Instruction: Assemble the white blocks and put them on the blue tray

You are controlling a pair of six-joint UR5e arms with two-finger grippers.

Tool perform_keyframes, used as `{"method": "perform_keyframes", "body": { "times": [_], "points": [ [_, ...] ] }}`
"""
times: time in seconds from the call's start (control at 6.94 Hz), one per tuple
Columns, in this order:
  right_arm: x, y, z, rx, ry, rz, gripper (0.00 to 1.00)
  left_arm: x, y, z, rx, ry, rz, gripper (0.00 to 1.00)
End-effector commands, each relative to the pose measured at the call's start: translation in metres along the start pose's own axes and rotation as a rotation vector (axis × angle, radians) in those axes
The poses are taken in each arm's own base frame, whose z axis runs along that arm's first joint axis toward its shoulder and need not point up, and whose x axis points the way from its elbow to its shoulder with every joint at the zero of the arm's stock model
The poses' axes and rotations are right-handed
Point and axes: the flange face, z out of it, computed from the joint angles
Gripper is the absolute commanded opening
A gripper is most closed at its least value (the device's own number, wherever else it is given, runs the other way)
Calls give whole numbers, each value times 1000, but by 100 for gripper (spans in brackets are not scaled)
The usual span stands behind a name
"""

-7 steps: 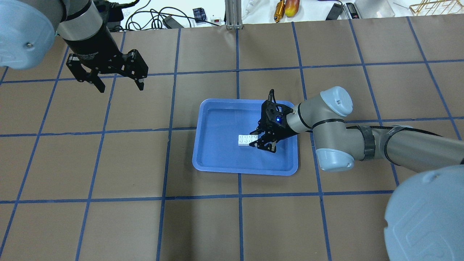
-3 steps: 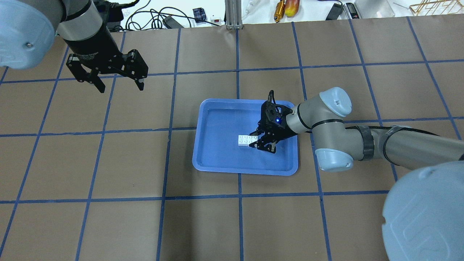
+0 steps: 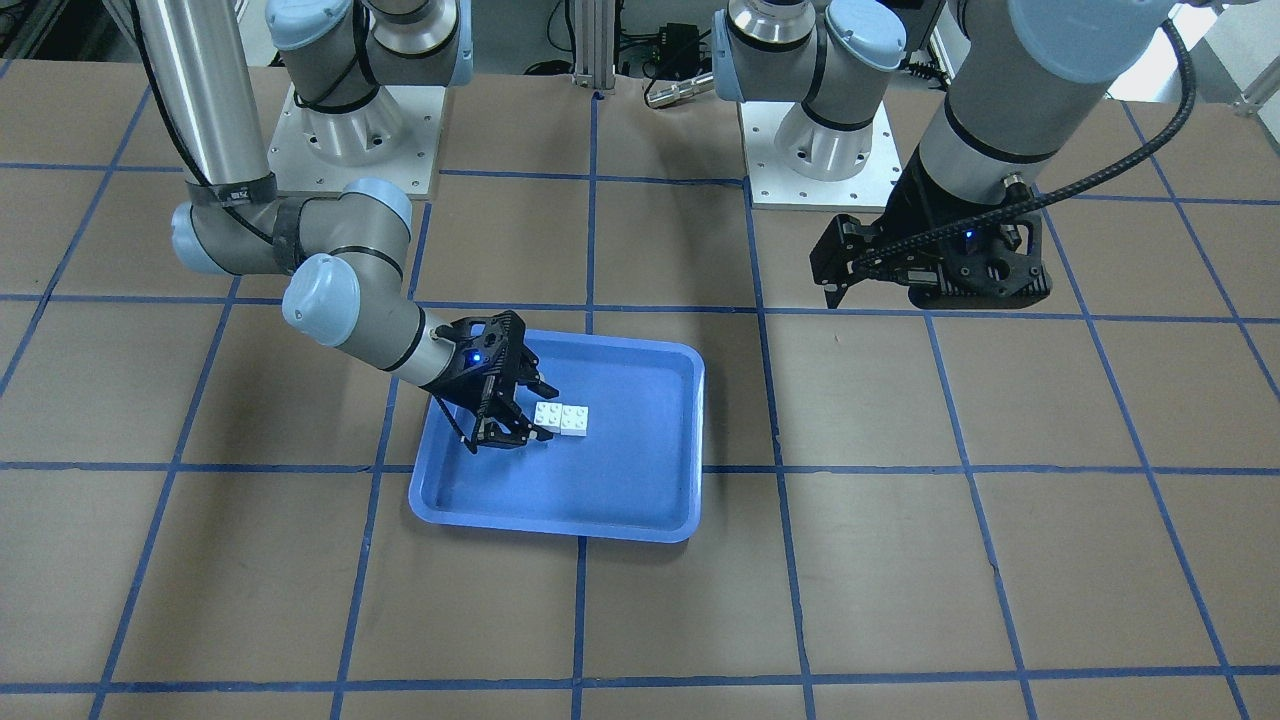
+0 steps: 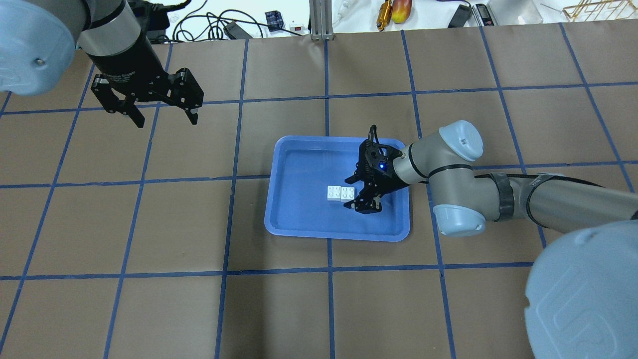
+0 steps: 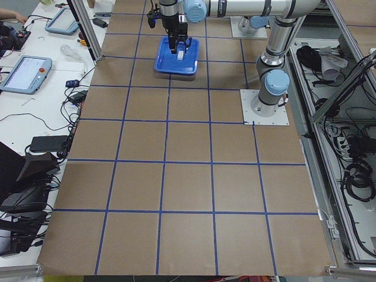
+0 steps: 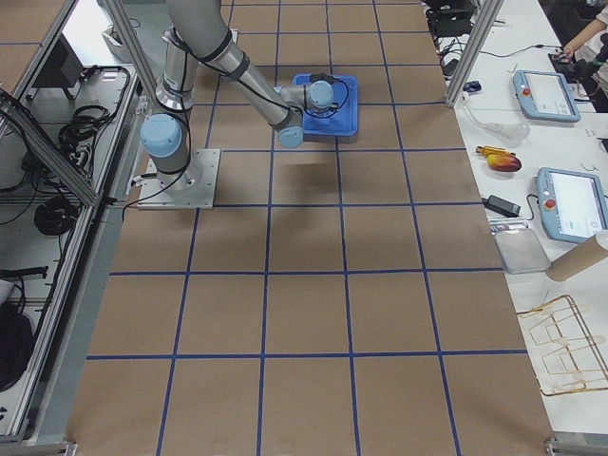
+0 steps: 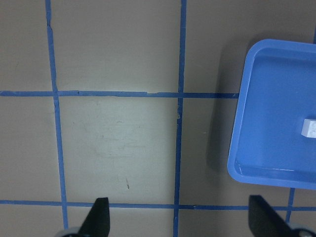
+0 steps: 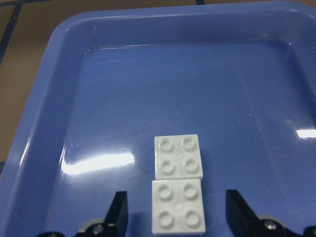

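Observation:
Two white blocks (image 4: 340, 193) lie side by side, studs up and touching, on the floor of the blue tray (image 4: 299, 232). They also show in the front view (image 3: 561, 419) and the right wrist view (image 8: 177, 163). My right gripper (image 4: 353, 193) is open and low over the tray, one finger on each side of the nearer block's end, gripping nothing. The right wrist view shows its fingertips (image 8: 117, 212) apart from the block. My left gripper (image 4: 167, 119) is open and empty, high over the table far left of the tray. The left wrist view shows the tray's corner (image 7: 247, 168).
The table is brown paper with a blue tape grid. Cables, tools and small items lie beyond the far edge (image 4: 389, 12). The arm bases (image 3: 350, 130) stand at the robot's side of the table.
My right gripper has opened wider, so more of the nearer block shows. The blocks and the left arm have not moved.

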Motion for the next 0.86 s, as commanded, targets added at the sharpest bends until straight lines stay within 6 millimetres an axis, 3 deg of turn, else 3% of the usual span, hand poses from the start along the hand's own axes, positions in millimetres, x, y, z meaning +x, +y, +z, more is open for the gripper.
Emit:
{"method": "perform_keyframes", "body": {
  "times": [0.0,0.14,0.29,0.43,0.58,0.72],
  "points": [
    [7,-5,-9,-13,27,26,100,0,0,-1,3,5,-2,100],
    [26,-17,-31,-92,102,42,100,2,0,1,0,12,0,100],
    [46,-45,-71,-153,185,38,100,2,0,-2,4,11,0,100],
    [55,-68,-105,-217,143,91,100,0,2,-5,12,-3,1,100],
    [62,-94,-156,-348,143,161,100,-3,2,-6,15,-1,-3,100],
    [68,-119,-195,-421,121,214,100,-7,2,-7,16,-1,-6,100]
  ]
}}
